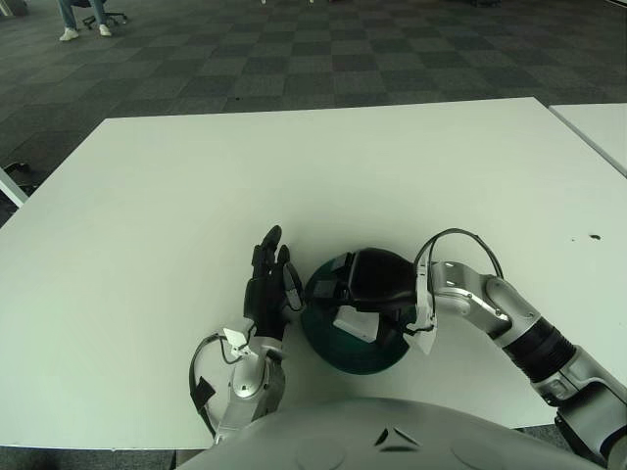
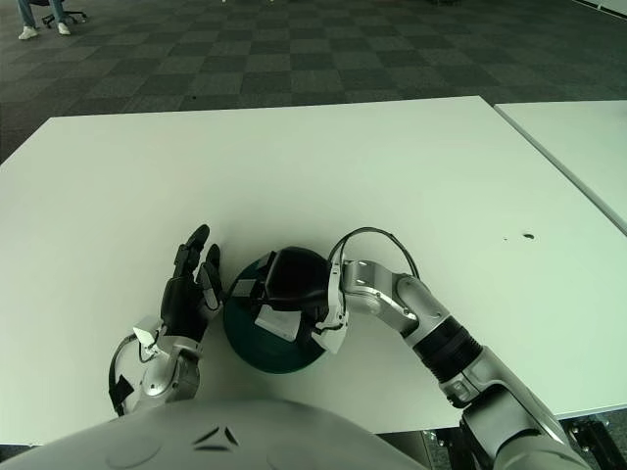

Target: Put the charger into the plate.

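A dark green plate (image 1: 359, 355) sits on the white table (image 1: 294, 166) near its front edge. My right hand (image 1: 370, 282) hangs low over the plate, covering most of it. Its black fingers are shut on the white charger (image 1: 355, 322), which shows under the palm just above the plate's inside. I cannot tell whether the charger touches the plate. My left hand (image 1: 266, 286) shows just left of the plate with its fingers stretched out and open, holding nothing.
A second white table (image 1: 600, 125) starts at the right edge. A small dark mark (image 1: 593, 236) lies on the table to the right. Beyond the far edge is checkered carpet, with a person's feet (image 1: 69, 33) at top left.
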